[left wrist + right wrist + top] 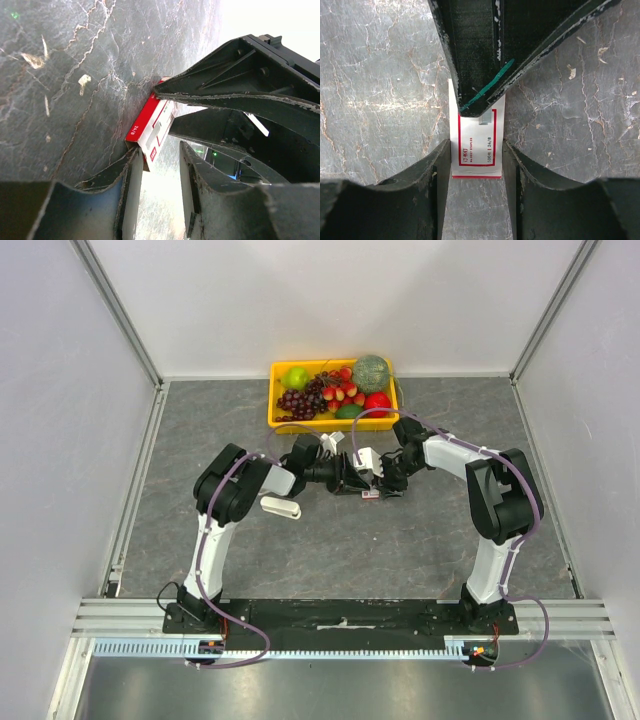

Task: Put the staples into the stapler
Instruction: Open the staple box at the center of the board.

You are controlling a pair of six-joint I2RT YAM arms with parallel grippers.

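The staples are a small flat white box with red markings (476,145), lying on the grey table (380,100). My right gripper (476,150) is shut on the box, one finger against each long side. My left gripper (159,150) is open. One of its fingers (475,75) reaches in from the left and holds its tip above the box. In the left wrist view the box (150,127) stands at my left fingertip, under the right gripper's fingers (235,95). In the top view both grippers meet over the box (371,493). A white stapler (281,507) lies to the left.
A yellow basket (272,395) of toy fruit stands at the back of the table, just behind the two grippers. White walls with metal rails close in the left, right and far sides.
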